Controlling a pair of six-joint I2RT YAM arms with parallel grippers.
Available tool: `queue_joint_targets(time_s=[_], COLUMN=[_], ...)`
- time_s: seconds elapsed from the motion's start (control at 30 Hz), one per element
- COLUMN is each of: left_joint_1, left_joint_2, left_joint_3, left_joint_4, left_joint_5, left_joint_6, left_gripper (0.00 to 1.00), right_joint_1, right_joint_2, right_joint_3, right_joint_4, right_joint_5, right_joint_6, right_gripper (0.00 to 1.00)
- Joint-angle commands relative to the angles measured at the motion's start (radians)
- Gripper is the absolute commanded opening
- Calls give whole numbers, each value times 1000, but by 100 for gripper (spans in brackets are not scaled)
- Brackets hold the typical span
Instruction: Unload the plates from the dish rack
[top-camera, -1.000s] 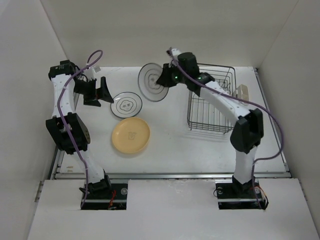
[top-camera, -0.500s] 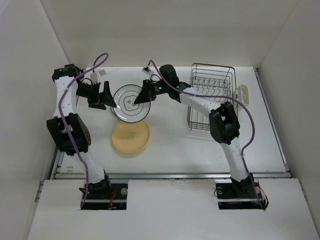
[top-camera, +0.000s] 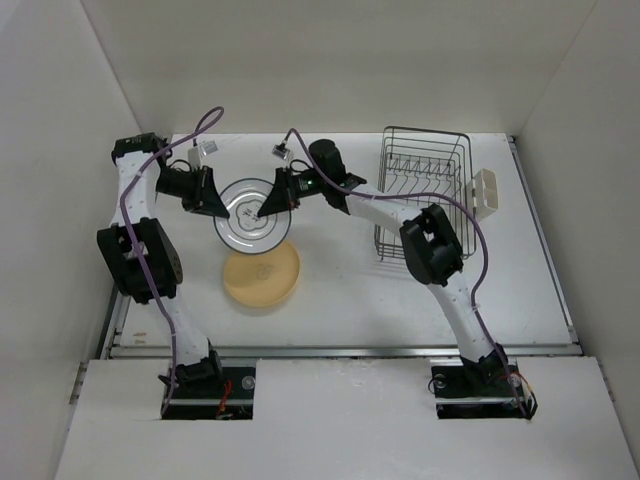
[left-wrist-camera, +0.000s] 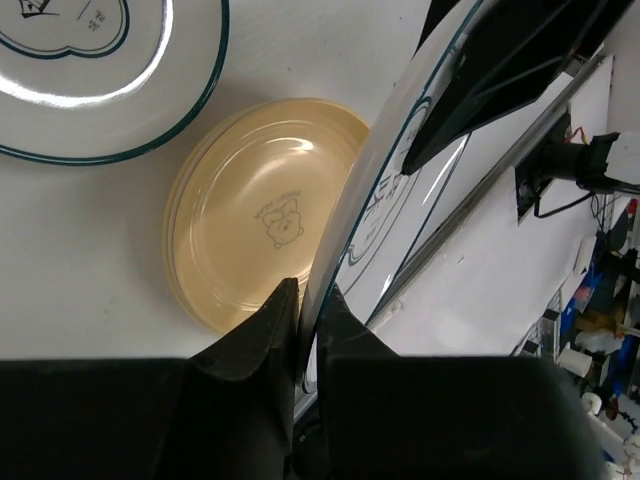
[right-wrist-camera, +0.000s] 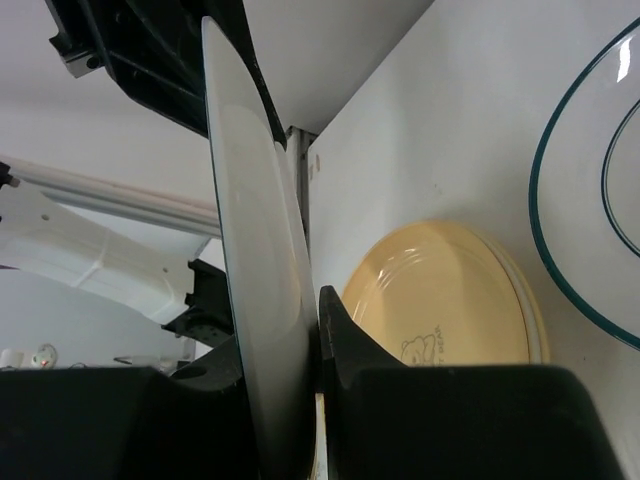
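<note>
A white plate (top-camera: 248, 218) with a dark rim hangs tilted above the table, held from both sides. My left gripper (top-camera: 214, 204) is shut on its left rim, and the rim (left-wrist-camera: 372, 180) runs between the fingertips of that gripper (left-wrist-camera: 310, 292). My right gripper (top-camera: 272, 204) is shut on the opposite rim, where the plate shows edge-on (right-wrist-camera: 258, 290) in that gripper (right-wrist-camera: 288, 318). Below lie stacked pale yellow plates (top-camera: 262, 276) (left-wrist-camera: 262, 212) (right-wrist-camera: 452, 298) and another white dark-rimmed plate (left-wrist-camera: 95, 85) (right-wrist-camera: 598, 190). The dish rack (top-camera: 424, 205) stands at the right with no plate showing in it.
A small beige holder (top-camera: 485, 190) is clipped to the rack's right side. White walls enclose the table at the back and on both sides. The arms' bases sit at the near edge.
My right arm has carried the white plate left from beside the rack to over the plates on the table. My left gripper, open before, has shut on the plate's rim.
</note>
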Motion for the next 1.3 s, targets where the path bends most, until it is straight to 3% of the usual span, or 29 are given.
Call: queue_joint_targets(time_s=[0.0, 0.1, 0.17, 0.2, 0.3, 0.37, 0.53, 0.67, 0.93, 1.07, 1.1, 1.27], left_joint_1=[-22, -22, -13, -13, 7, 16, 16, 16, 16, 16, 16, -2], left_joint_2=[13, 13, 13, 23, 48, 62, 143, 233, 347, 368, 381, 390], left_joint_3=[21, 30, 39, 58, 104, 116, 116, 154, 196, 208, 219, 242], left_joint_4=[-139, -116, -36, -15, 54, 126, 323, 409, 417, 355, 340, 274], left_joint_5=[69, 60, 48, 48, 60, 60, 19, -30, -176, -276, -312, -398], left_joint_6=[40, 8, -87, -112, -195, -244, -416, -542, -556, -499, -487, -411], left_gripper=[0, 0, 0, 0, 0, 0, 0, 0, 0, 30, 46, 58], right_joint_1=[30, 30, 30, 30, -8, -38, -79, -88, -88, -88, -88, -88], right_joint_2=[8, 8, 8, 8, -22, -51, -112, -153, -313, -371, -382, -428], right_joint_3=[76, 87, 87, 77, 53, 43, 15, 44, -37, -46, -46, -46], right_joint_4=[118, 86, 55, 20, -60, -183, -324, -528, -537, -547, -547, -565], right_joint_5=[-11, 16, 36, 50, 158, 309, 557, 879, 982, 1016, 1033, 1091], right_joint_6=[66, 75, 66, 66, 40, 23, -26, -69, -127, -156, -170, -204], right_gripper=[0, 2, 25, 57, 83, 91, 94, 94, 94, 94, 94, 95])
